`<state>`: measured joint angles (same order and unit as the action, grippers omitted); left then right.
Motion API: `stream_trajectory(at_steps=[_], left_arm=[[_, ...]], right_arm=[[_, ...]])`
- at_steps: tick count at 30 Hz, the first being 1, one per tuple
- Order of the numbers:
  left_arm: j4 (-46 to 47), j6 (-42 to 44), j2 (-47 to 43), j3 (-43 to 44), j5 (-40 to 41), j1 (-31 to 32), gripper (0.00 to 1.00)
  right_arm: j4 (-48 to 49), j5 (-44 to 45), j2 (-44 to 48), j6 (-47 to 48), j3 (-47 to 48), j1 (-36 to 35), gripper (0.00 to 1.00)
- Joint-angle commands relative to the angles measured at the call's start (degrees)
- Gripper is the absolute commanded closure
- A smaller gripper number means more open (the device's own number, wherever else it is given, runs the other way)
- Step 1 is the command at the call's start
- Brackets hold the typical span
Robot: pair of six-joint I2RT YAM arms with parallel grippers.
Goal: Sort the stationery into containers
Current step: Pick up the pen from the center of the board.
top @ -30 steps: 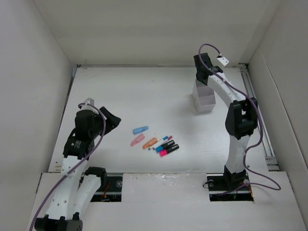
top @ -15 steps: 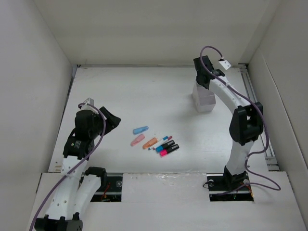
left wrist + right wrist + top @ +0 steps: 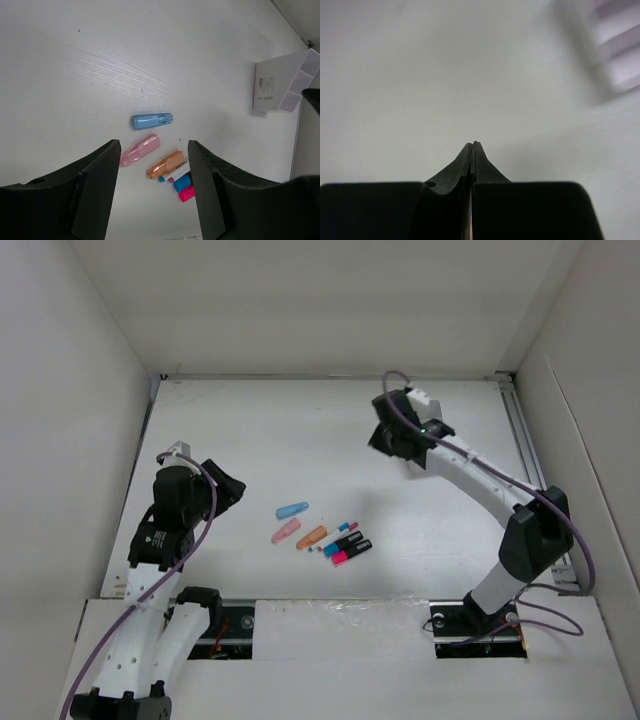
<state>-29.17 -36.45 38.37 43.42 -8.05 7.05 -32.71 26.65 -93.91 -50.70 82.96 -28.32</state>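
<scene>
From above, the stationery is lying in a loose cluster near the front middle of the counter point(image 3: 300, 430): a blue piece point(image 3: 292, 510), a pink piece point(image 3: 286, 531), an orange piece point(image 3: 312, 537), two thin pens point(image 3: 340, 532) and two black markers point(image 3: 352, 551). All of them are slanting the same way, from near-left up to far-right. The left tool point(image 3: 228, 487) is hovering just to the left of the cluster and is clearly the nearer one. The right tool point(image 3: 388, 435) is hanging well apart from it, toward the far right.

Through the left wrist camera, the left tool's two sides are standing apart with nothing between them. The cluster is lying straight ahead, framed in the gap. The blue piece is lying nearly crosswise, its long axis running from one finger toward the other, so I judge the wrist will need turning before it can close across the width. The white box point(image 3: 280, 87) is resting on the counter far off to the right, its three compartments looking empty, though the angle is shallow.

Through the right wrist camera, the right tool's sides are pressing together on nothing, over bare counter. The box is showing only as a blur at the upper right.
</scene>
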Motion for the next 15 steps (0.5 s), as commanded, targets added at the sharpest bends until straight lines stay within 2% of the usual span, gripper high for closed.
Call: stream_trajectory(at_steps=[1,3,4,8,11,15], left_arm=[[-3.34,0.76,0.21,2.28,3.92,0.16,0.47],[-4.66,0.76,-0.49,2.28,4.53,0.16,0.47],[-4.67,0.07,-0.49,2.28,4.54,0.16,0.47],[-4.67,-0.47,-1.02,2.98,4.54,0.16,0.47],[-4.67,-0.47,-1.02,3.51,3.92,0.16,0.47],[-4.05,-0.47,-1.02,4.04,3.31,0.16,0.47]], right_arm=[[1.07,-14.67,1.27,4.82,-4.29,-8.58,1.0],[0.37,-18.55,-1.0,4.82,-3.34,-13.24,0.96],[0.37,-21.44,-1.97,4.82,-2.63,-14.65,0.81],[-0.42,-23.23,-7.24,5.35,1.23,-22.46,0.44],[-2.09,-23.23,-13.22,5.35,4.75,-23.71,0.41],[-0.87,-25.69,-17.79,3.24,6.33,-23.72,0.41]])
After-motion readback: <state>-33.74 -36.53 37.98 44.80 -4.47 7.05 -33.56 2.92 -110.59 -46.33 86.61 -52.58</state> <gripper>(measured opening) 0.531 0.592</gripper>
